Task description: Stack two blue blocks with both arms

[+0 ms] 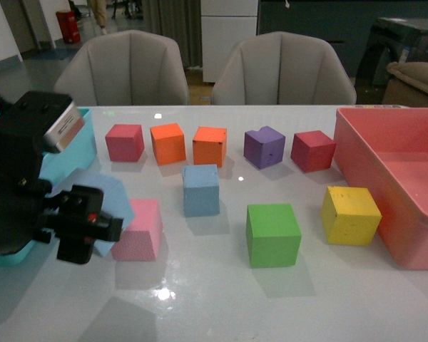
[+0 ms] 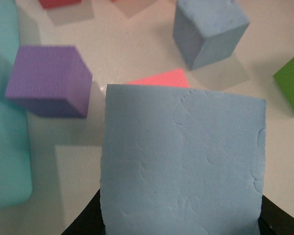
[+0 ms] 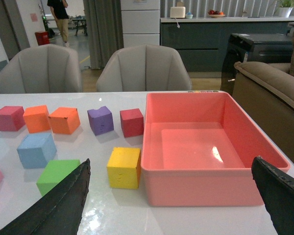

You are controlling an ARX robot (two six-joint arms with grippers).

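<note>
We see the left gripper (image 1: 91,222) clenched on the held blue block (image 2: 183,161), whose face fills the left wrist view with black fingers (image 2: 83,226) showing at either lower edge. In the front view the held block looks tilted and raised off the tabletop (image 1: 221,299), though we cannot tell how far. A pink block (image 1: 139,231) sits just under and beyond the gripper. A purple block (image 2: 46,81) lies off to its side, next to the teal bin (image 2: 5,122). The second blue block (image 1: 201,189) rests flat on the tabletop ahead of the left gripper and toward the right-arm side, apart from it and touching nothing. A green block (image 1: 272,234) lies further out the same way. The right gripper (image 3: 170,164) is released, fingers (image 3: 54,205) spread wide. The pink bin (image 3: 206,181) is straight ahead of it, and a yellow block (image 3: 123,167) is just beside the bin wall. The right gripper does not show in the front view.
</note>
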